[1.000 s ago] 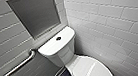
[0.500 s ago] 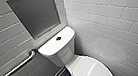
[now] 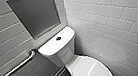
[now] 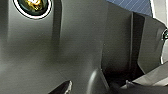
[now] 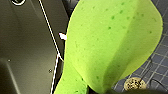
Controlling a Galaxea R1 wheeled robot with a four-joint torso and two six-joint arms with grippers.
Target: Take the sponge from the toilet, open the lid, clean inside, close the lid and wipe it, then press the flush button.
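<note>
The bright green sponge [image 5: 110, 42] looms large in the right wrist view, folded and pinched at its lower end where my right gripper [image 5: 100, 90] is shut on it, above blue floor tiles. In the head view the white toilet stands in the corner with its oval lid [image 3: 91, 68] down over the bowl. The small dark flush button [image 3: 58, 38] sits in the middle of the flat tank top [image 3: 49, 47]. My left gripper [image 4: 96, 88] is open and holds nothing, close against my own dark body.
A metal grab bar [image 3: 13, 70] runs along the tiled wall left of the tank. A grey recessed panel [image 3: 35, 13] sits above the tank. White tiled wall closes the right side. A round floor drain [image 5: 132, 83] lies in the blue tiles below the sponge.
</note>
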